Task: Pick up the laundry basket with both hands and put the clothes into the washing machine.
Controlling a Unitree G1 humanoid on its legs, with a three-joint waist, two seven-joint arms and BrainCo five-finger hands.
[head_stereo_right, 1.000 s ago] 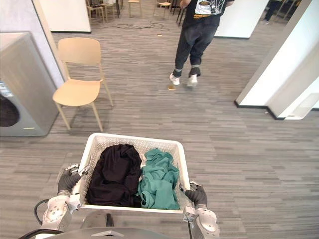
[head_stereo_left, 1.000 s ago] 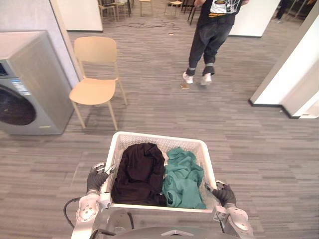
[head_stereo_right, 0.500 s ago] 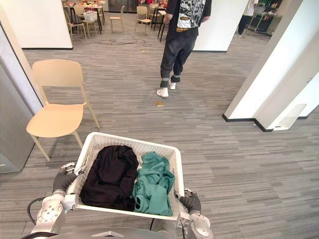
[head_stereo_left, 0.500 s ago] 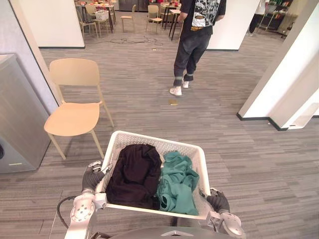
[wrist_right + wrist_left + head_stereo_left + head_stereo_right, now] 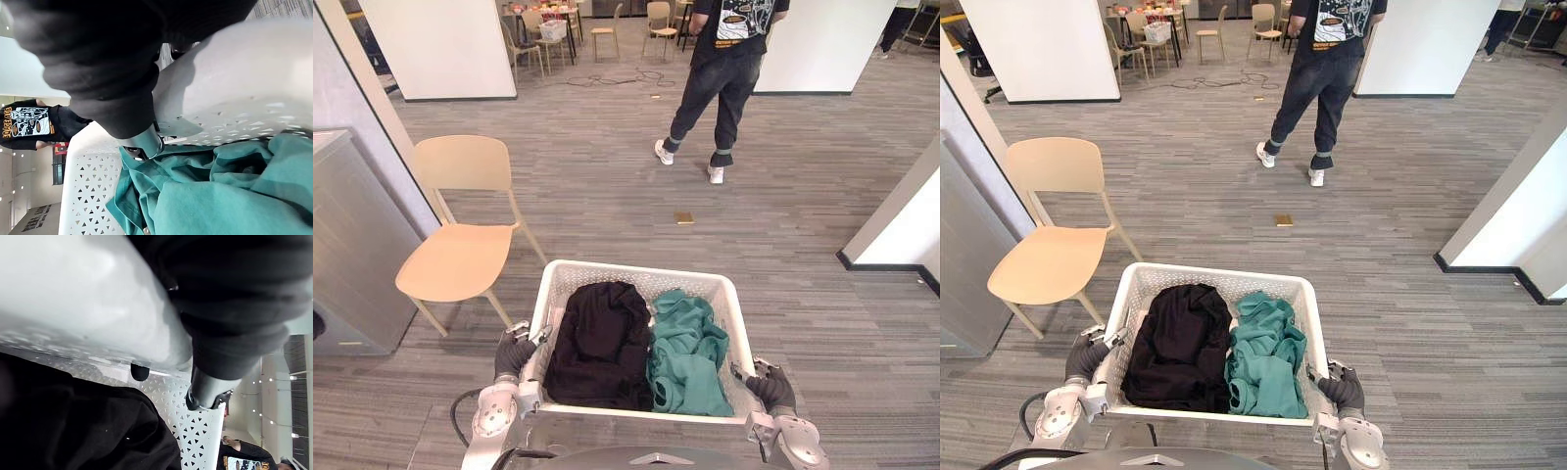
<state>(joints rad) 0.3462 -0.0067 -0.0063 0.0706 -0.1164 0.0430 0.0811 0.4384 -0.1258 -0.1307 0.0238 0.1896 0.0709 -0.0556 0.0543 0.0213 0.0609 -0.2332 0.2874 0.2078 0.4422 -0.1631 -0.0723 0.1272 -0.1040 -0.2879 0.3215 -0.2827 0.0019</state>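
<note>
Mid-carry, the left robot hand and right robot hand, fingers curled over its side rims, hold the basket of clothes at lower centre, and the next move is likely straight on past the washer at the left edge.

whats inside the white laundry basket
A black garment on the robot's left and a teal garment on its right, side by side. They cover the basket floor, so anything underneath is hidden.

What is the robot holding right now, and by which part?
The white laundry basket, by its side rims: left robot hand on the left rim, right robot hand on the right. A black garment and a teal garment lie inside.
</note>
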